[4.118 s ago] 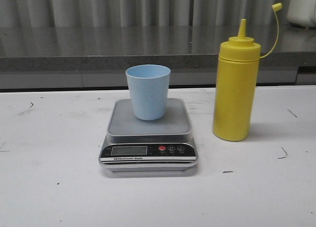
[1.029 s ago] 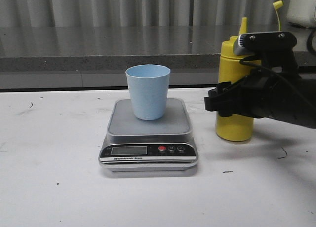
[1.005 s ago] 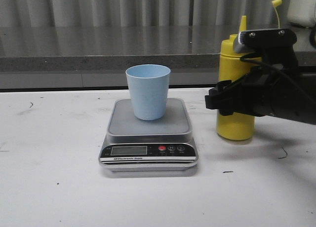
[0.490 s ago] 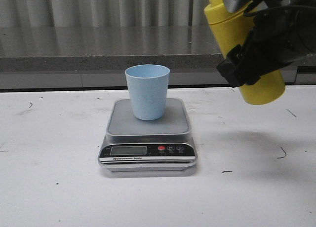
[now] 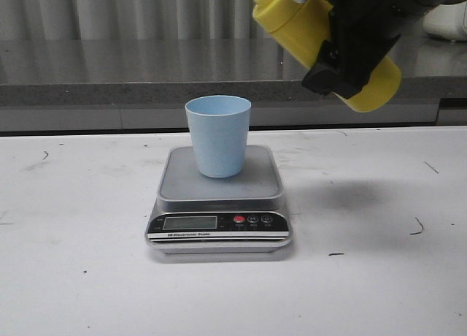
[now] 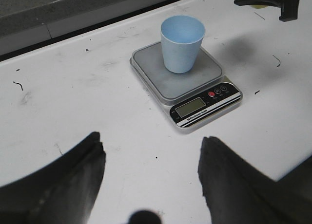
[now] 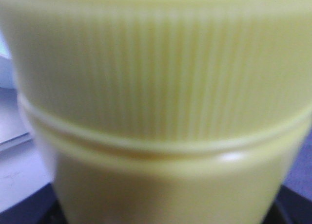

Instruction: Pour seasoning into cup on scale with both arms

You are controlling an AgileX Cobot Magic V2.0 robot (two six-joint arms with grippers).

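Seasoning point(image 5: 292, 25) hangs tilted above the desk's far right, my right tool point(image 5: 357, 40) clamped round its soft, squeezable middle; left tool point(image 6: 151, 177) gapes apart, idle. Light cup point(image 5: 218, 135) sits on the scale point(image 5: 219, 186), easily toppled, I reckon.

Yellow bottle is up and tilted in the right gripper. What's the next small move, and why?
Probably carry the bottle further left until its nozzle end is over the cup, then tip more. The right gripper holds it slanted, up and to the right of the cup's open mouth, and the nozzle is cut off by the front view's top edge. The cup stands upright on the scale.
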